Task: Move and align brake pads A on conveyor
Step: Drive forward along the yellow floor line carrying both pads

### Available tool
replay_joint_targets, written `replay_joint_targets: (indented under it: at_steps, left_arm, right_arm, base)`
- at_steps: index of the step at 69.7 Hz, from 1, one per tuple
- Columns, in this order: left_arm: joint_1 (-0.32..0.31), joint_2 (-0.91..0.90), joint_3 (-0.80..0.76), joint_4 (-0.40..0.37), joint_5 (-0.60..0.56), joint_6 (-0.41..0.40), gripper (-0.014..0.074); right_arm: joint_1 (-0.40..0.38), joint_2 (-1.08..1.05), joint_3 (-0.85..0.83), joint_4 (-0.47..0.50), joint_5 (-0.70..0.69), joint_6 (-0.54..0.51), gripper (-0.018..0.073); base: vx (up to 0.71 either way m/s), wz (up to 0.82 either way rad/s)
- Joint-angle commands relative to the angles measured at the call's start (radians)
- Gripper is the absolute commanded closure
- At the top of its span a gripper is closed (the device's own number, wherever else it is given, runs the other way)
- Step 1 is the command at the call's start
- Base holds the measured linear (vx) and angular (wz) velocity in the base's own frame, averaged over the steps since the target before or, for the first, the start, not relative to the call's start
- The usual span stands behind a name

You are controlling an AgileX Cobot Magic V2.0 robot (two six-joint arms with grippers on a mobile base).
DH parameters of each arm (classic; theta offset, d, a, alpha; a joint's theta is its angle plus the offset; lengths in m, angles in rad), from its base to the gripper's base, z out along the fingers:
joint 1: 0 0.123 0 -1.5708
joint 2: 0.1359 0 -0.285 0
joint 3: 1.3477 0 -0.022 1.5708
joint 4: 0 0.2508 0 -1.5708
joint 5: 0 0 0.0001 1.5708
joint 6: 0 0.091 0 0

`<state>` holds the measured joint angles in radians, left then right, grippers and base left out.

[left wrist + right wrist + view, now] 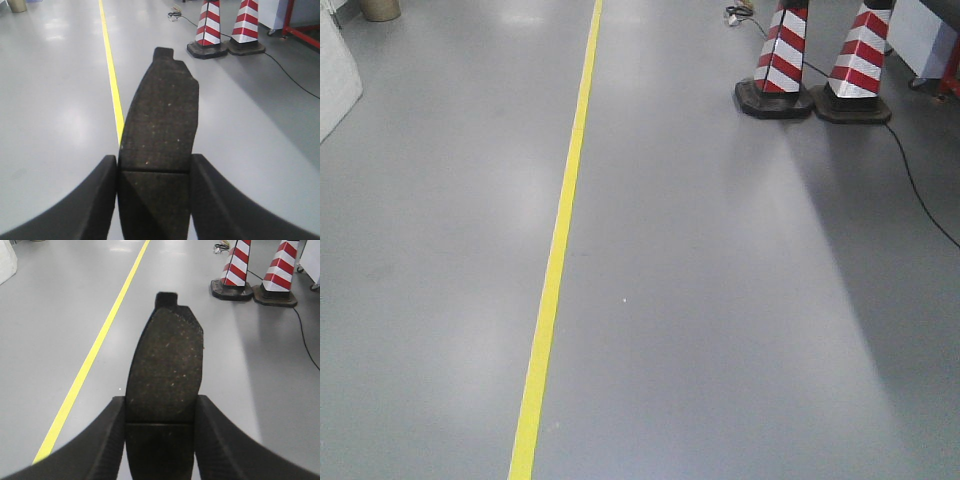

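Left wrist view first: the left pincer (154, 161) is clenched on the left-hand brake pad (160, 110), with its two black fingers (95, 200) pressing the pad's long edges from either side. The pad lies flat between them and juts straight forward. It is dark and grainy, with a small tab at its far end and the thin groove crossing it right at the fingertips. It hangs in the air over the grey floor (60, 110), touching nothing but the pincer.

Over to the right wrist view, and it's the twin picture. The right pincer (160, 400) is grasping the right-hand brake pad (165, 355) the same way: edges pinched, tab pointing away, groove close to the fingertips, floor beneath.

Out front, a yellow line (560, 230) runs along the floor. At the far right stand the left cone (782, 50) and the right cone (861, 55), red-and-white striped on black bases that touch. A black cable (920, 190) trails past the right one.

For containers, there's a beige tub (380, 8) in the top left corner, cut off by the frame edge, so what it holds cannot be told. A white object (335, 70) sits near it at the left edge. A red frame (300, 30) shows to the right of the cones in the left wrist view.
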<state>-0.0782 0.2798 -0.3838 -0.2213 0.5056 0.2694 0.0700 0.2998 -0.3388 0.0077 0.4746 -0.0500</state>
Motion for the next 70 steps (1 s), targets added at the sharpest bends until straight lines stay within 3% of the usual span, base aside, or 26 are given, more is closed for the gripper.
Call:
replay_joint_targets:
  at_steps: [1, 70]
  left_arm:
    - [-0.003, 0.01, -0.032, -0.019, -0.096, -0.009, 0.0482]
    - [-0.003, 0.01, -0.032, -0.019, -0.096, -0.009, 0.0482]
  right_arm:
    - [0.0, 0.007, -0.032, -0.008, -0.095, -0.008, 0.0538]
    - [0.0, 0.007, -0.032, -0.008, -0.095, -0.008, 0.0538]
  base:
    - [0.51, 0.04]
    - [0.53, 0.01]
